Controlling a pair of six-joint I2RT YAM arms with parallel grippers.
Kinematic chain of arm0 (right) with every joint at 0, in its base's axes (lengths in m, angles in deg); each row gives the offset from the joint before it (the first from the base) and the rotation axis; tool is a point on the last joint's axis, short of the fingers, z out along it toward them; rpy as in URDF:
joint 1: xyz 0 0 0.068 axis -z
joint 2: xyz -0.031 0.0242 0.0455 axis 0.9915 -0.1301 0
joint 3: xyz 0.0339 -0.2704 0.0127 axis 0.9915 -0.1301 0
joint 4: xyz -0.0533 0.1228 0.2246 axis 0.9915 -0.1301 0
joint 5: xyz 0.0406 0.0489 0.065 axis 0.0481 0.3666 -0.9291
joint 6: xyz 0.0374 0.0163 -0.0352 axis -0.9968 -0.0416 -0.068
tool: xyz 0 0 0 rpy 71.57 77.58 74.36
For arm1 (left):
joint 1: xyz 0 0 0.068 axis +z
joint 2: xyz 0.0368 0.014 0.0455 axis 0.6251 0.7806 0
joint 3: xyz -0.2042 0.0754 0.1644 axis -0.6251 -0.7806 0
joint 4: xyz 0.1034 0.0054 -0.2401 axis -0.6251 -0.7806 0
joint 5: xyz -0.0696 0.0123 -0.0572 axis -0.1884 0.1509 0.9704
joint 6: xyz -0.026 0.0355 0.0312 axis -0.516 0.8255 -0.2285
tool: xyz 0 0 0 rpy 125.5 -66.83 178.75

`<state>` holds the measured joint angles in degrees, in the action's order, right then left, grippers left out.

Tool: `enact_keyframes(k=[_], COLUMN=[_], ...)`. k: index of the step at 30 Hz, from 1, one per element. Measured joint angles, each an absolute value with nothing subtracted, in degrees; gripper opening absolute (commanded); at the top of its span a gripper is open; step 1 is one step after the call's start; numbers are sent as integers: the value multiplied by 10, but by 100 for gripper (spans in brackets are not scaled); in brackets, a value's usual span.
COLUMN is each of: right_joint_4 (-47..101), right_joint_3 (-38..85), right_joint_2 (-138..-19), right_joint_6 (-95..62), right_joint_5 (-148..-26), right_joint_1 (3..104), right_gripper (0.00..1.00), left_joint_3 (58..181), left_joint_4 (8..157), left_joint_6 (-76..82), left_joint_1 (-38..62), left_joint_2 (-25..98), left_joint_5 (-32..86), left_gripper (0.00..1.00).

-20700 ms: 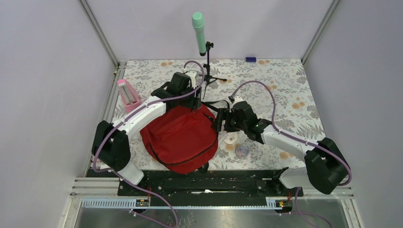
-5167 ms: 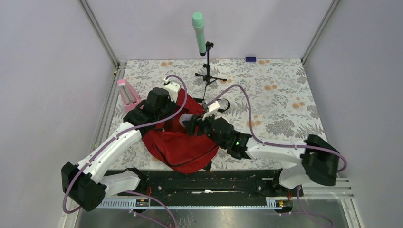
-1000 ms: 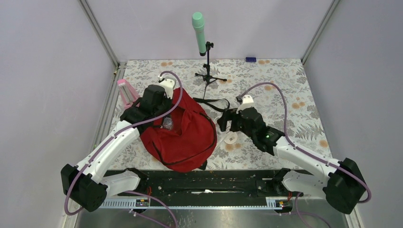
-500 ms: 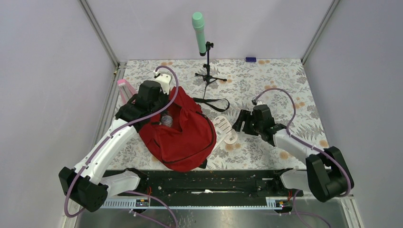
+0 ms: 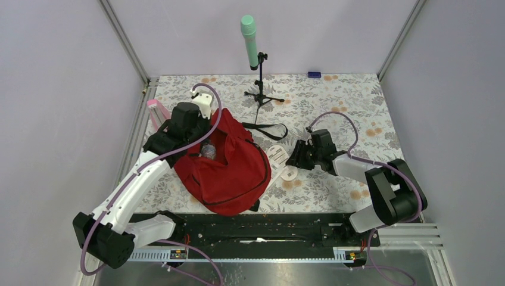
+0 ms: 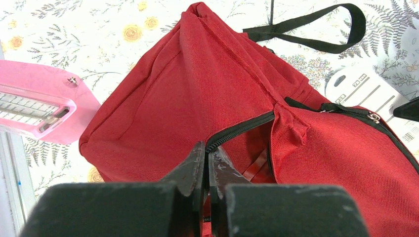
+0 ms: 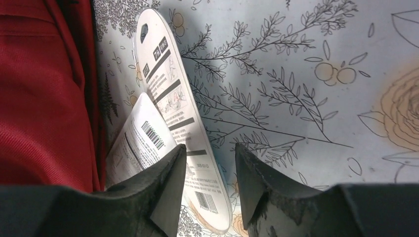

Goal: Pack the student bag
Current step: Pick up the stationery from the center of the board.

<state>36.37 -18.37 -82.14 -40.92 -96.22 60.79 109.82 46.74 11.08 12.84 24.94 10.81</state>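
The red student bag lies on the flowered cloth with its black zipper open and a small greyish item showing inside. My left gripper is shut on the zipper edge of the student bag and holds the opening up; in the left wrist view the left gripper pinches that black zipper. A flat white package lies just right of the bag. My right gripper hangs low over it. In the right wrist view the right gripper stands open, straddling the near end of the package.
A pink case stands left of the bag. A green microphone on a black tripod rises at the back. The bag's black strap trails toward the tripod. A small blue item sits by the far wall.
My right gripper drew back from the bag, swung toward the white package and its jaws narrowed. My left gripper closed on the bag and shifted up and left.
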Motion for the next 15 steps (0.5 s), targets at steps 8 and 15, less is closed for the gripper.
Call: enact_keyframes(k=[8, 15], right_joint_4=[354, 334], right_joint_3=[-180, -180], right_joint_2=[-829, -809], right_joint_6=[-412, -411], right_joint_5=[-995, -996], right_joint_1=[608, 608], right_gripper=[46, 21], left_joint_3=[1096, 1096], left_joint_4=[468, 468], left_joint_6=[111, 111], left_joint_1=[131, 133], left_joint_2=[244, 244], left_joint_5=[111, 115], left_gripper=[0, 0])
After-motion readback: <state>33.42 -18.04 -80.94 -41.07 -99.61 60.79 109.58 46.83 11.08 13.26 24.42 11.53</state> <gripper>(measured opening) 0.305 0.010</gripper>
